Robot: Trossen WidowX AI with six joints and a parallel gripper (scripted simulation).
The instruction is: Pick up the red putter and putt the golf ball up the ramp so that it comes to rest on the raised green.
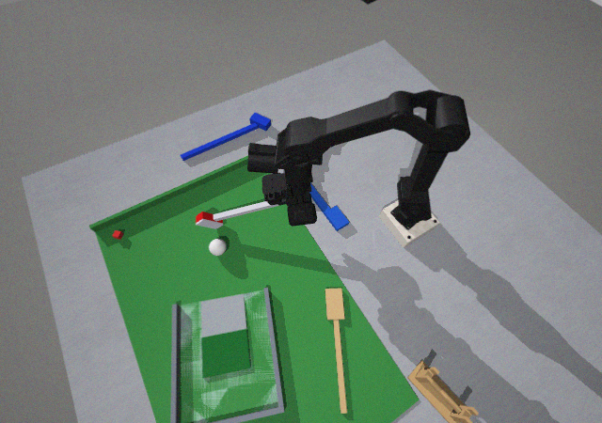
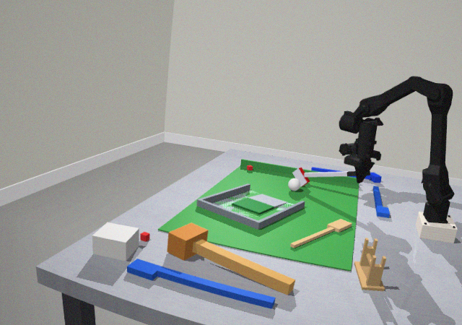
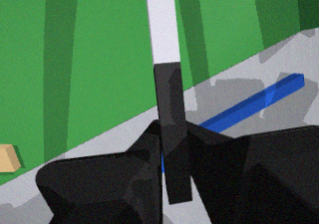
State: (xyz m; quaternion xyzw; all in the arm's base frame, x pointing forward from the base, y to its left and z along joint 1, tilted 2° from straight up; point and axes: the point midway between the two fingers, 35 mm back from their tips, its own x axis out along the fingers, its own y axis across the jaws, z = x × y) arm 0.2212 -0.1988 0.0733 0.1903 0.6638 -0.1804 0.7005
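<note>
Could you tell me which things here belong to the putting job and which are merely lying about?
Job: red putter held in the gripper; golf ball; ramp; raised green.

Lying about: blue sticks; wooden mallet; wooden paddle; white block; red cubes.

There are three blue sticks (image 2: 201, 282) (image 2: 380, 201) (image 1: 224, 137), two small red cubes (image 2: 144, 236) (image 2: 249, 167) and one white ball (image 2: 294, 184). There is one red putter (image 2: 300, 175), one big wooden hammer (image 2: 227, 257), one thin wooden paddle (image 2: 320, 232) and one white box (image 2: 115, 240). There is one little wooden rack (image 2: 369, 265) too.

Black arm arched high from its base, wrist angled down, hand (image 1: 272, 199) clamped on the putter's (image 1: 233, 211) dark grip
</note>
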